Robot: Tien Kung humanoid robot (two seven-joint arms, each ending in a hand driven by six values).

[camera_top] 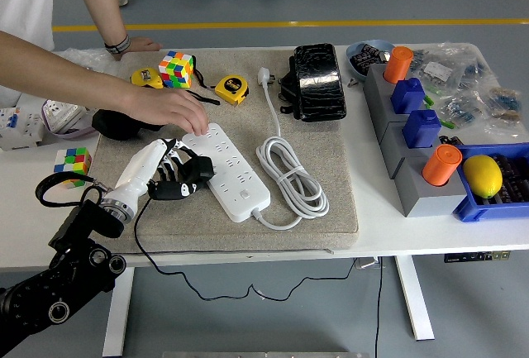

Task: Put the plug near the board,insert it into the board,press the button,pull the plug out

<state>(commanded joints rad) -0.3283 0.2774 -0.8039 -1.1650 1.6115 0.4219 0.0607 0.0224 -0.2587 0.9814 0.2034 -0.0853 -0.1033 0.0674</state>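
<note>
Left robot hand (pixel 175 172), its white-and-black fingers clamped on a chunky black plug adapter (pixel 197 174) just beside the long white plastic power strip (pixel 233 169) that a person's hand (pixel 169 112) steadies, should grip the light, rigid, likely slippery body by its flanks.

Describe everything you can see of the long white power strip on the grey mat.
The white plastic power strip lies flat and slantwise on the grey felt mat, with rows of sockets and one button near its lower end. Its white cable coils beside it. A person's hand rests at its upper end; the robot's left hand holds a black plug at its left edge.
</note>
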